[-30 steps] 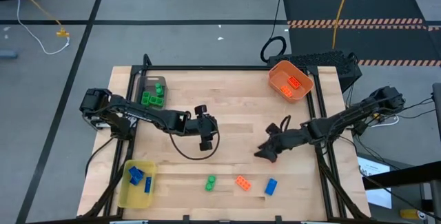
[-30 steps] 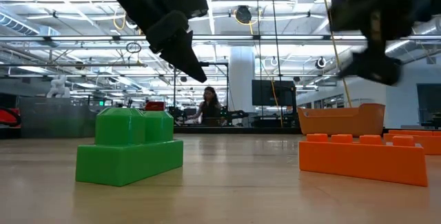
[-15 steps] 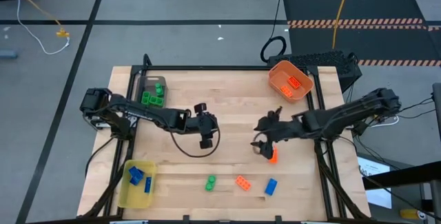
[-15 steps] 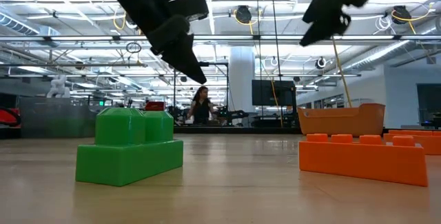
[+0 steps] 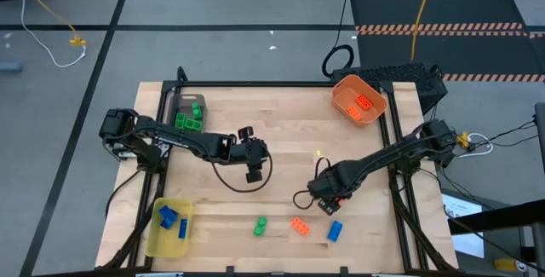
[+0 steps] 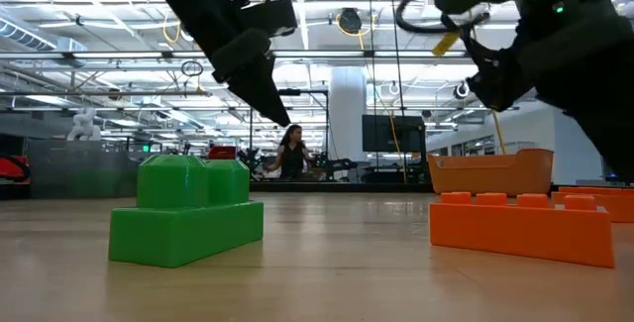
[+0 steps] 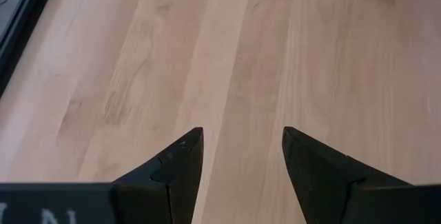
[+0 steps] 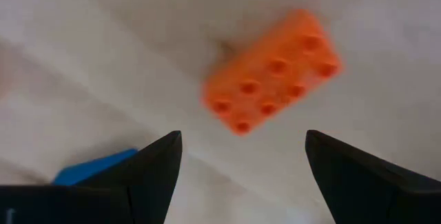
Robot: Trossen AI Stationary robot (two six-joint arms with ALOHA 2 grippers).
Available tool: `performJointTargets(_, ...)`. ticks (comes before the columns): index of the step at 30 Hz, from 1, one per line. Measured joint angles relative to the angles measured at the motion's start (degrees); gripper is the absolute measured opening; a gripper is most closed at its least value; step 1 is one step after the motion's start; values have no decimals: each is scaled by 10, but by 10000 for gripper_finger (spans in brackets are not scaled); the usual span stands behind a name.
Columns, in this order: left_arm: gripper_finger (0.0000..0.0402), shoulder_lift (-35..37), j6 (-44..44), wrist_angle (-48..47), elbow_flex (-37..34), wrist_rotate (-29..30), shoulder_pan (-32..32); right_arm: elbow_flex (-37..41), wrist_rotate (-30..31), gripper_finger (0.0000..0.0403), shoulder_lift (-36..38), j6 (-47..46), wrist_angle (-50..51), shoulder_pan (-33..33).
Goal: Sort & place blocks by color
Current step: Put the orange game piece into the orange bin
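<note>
Orange block [image 8: 272, 71] lies below your right gripper [image 8: 241, 158], fingers spread, empty; your left gripper [image 7: 241, 156] hovers mid-table, half-open, empty.

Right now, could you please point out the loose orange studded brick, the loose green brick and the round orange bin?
orange studded plastic brick [image 8: 273, 72]: right wrist view, studded top.
green plastic brick [image 6: 186, 211]: low view, front face.
orange round bin [image 5: 344, 86]: high view, rim.
</note>
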State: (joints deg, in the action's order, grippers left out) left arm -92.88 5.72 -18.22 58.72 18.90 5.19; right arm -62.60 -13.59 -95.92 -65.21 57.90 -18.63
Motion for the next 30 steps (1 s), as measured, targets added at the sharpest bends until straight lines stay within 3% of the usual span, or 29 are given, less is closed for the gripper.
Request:
performJointTargets(8, 200, 0, -24, -4, 0, -11, 2, 1, 89, 297, 29, -104, -48, 22)
performJointTargets(12, 200, 0, -24, -4, 0, -11, 2, 3, 103, 297, 29, -131, -34, 29)
performJointTargets(22, 200, 0, -27, 14, 0, -11, 7, 65, 74, 297, 29, -220, -95, 31)
performJointTargets(30, 200, 0, -79, 35, 0, -11, 2, 92, 73, 297, 29, -252, -131, 28)
